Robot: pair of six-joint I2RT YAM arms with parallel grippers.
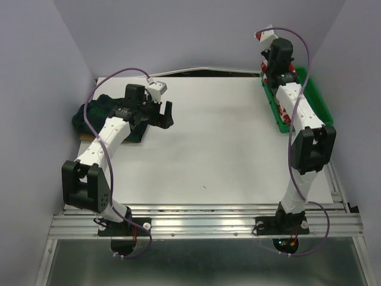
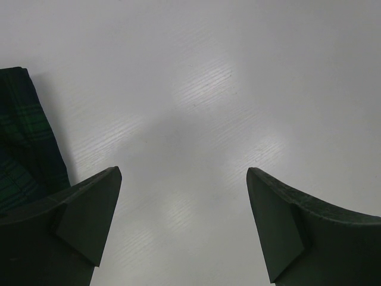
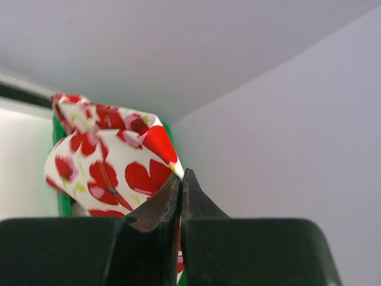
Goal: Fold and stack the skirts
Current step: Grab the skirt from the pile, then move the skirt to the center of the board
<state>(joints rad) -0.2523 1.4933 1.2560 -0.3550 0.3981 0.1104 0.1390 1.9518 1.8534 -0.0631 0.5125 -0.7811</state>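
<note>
Checking the right gripper point(image 3: 181, 179) first, I find its fingers pressed together, pinching an edge of the white, red-flowered skirt point(image 3: 107, 170). The cloth bunches just behind the tips, against the green tray point(image 1: 320, 102) at the far right of the table point(image 1: 220, 149). The left gripper point(image 2: 183, 176) is spread wide and holds nothing, over bare white tabletop. The plaid skirt point(image 1: 89, 116) lies crumpled at the far left edge, partly under that arm. Pale lilac walls close the table in on three sides. Only the right wrist view shows the pinch; from overhead the arm hides those fingers. The left wrist view shows a plaid edge passing behind one finger; I cannot tell whether they touch.
</note>
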